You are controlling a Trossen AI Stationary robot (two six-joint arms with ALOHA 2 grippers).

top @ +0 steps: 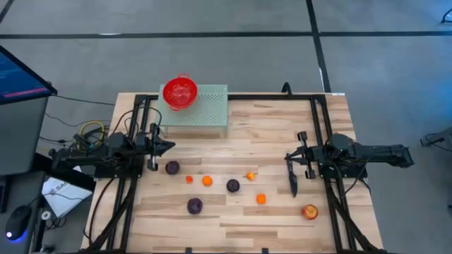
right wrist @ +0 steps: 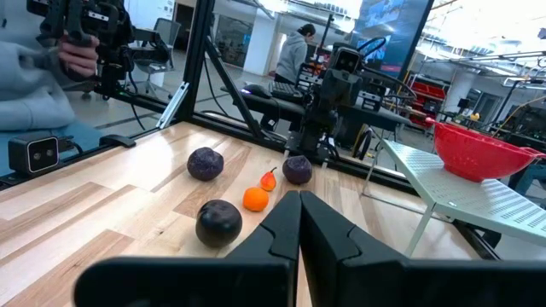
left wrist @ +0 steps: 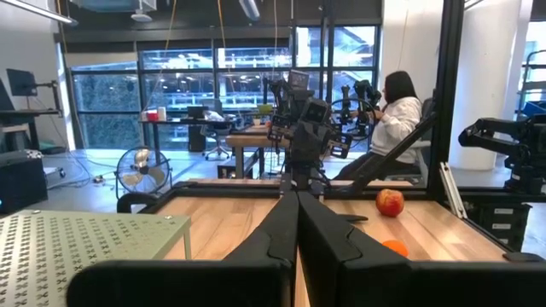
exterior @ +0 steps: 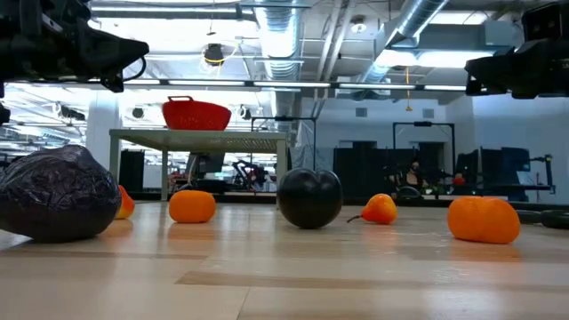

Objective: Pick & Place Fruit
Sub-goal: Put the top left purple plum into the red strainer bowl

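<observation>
fruit lies scattered across the middle and near part of the wooden worktop [top: 282, 120], none of it held. going from the biggest things down: the worktop carries a pale green perforated stand [top: 205, 106] at its far edge, and a red colander [top: 180, 92] sits on that stand's left end. the left hand [top: 169, 147] hangs above the worktop's left side, fingers pressed together and empty; the right hand [top: 289, 156] hangs over the right side, likewise closed on nothing. a slim black knife [top: 293, 180] lies on the wood just beside the right hand.

among the fruit, three dark purple plums come first: one [top: 172, 167] near the left hand, one [top: 233, 185] in the middle, one [top: 195, 206] nearer the front edge. the red-yellow apple [top: 309, 211] sits alone toward the front right, well apart from the rest. the small orange pieces are last: one [top: 207, 180] between the left and middle plums, a tinier one [top: 189, 179] beside it, one [top: 250, 176] just past the middle plum, and one [top: 261, 199] between that plum and the apple.

in the room beyond, a seated person [left wrist: 397, 115] in a white top shows in the left wrist view.
</observation>
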